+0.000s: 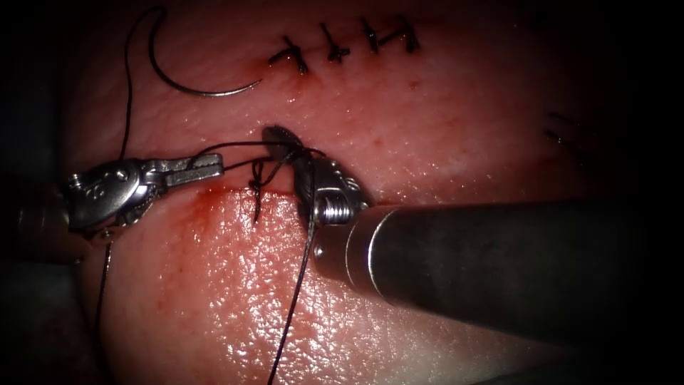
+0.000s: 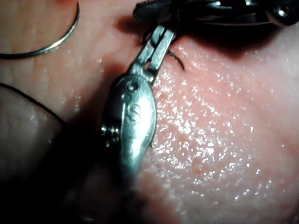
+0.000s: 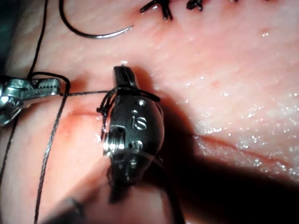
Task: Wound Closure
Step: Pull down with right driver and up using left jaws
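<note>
Tissue (image 1: 427, 128) is seen with several finished stitches (image 1: 342, 44) in a separate row above the cut, while a knot (image 1: 258, 175) is unfinished and the cut to its right lies open. Thread (image 1: 246, 146) is clamped by the left tool (image 1: 214, 166)'s closed jaws and wound round the right tool (image 1: 279, 137), whose jaws are closed. Needle (image 1: 182, 78) is left free on the tissue at upper left, its arc opening upward, tip pointing right.

This is looking like a surgical training lab: pale, glistening tissue (image 1: 442, 128) is lying under strong endoscope lighting, carrying a row of dark finished stitches (image 1: 342, 44), while a curved needle (image 1: 192, 82) and black thread (image 1: 292, 299) are resting beside two slim steel instruments; the surroundings are staying dark, probably a bench.
</note>
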You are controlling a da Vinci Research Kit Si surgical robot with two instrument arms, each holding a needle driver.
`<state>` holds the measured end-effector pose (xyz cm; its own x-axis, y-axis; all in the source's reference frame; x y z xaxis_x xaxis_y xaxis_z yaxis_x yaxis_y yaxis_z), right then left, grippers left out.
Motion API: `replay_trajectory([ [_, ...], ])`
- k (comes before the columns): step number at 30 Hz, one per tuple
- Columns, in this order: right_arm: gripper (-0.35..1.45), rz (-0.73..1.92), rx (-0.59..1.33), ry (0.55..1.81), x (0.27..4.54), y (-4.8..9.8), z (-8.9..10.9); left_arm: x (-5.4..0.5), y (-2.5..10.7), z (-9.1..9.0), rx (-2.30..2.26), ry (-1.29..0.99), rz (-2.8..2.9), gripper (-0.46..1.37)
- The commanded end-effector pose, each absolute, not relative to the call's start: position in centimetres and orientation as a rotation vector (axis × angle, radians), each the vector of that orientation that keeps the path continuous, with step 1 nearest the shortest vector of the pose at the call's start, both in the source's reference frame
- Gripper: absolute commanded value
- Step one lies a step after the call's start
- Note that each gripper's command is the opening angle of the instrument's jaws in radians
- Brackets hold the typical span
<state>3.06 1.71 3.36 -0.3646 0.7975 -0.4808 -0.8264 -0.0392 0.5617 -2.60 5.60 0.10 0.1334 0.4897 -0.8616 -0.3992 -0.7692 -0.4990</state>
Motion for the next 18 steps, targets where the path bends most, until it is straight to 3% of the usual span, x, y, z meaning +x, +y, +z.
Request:
replay_trajectory([
  [1,-0.35,1.673,-0.044,0.972,3.04,1.69,3.32,-2.59,5.65,0.13,-1.730,-0.093,1.744,-0.35],
  [18,-0.35,1.570,0.035,1.036,2.97,1.40,3.07,-2.61,6.31,0.31,-1.643,-0.095,1.813,-0.35],
])
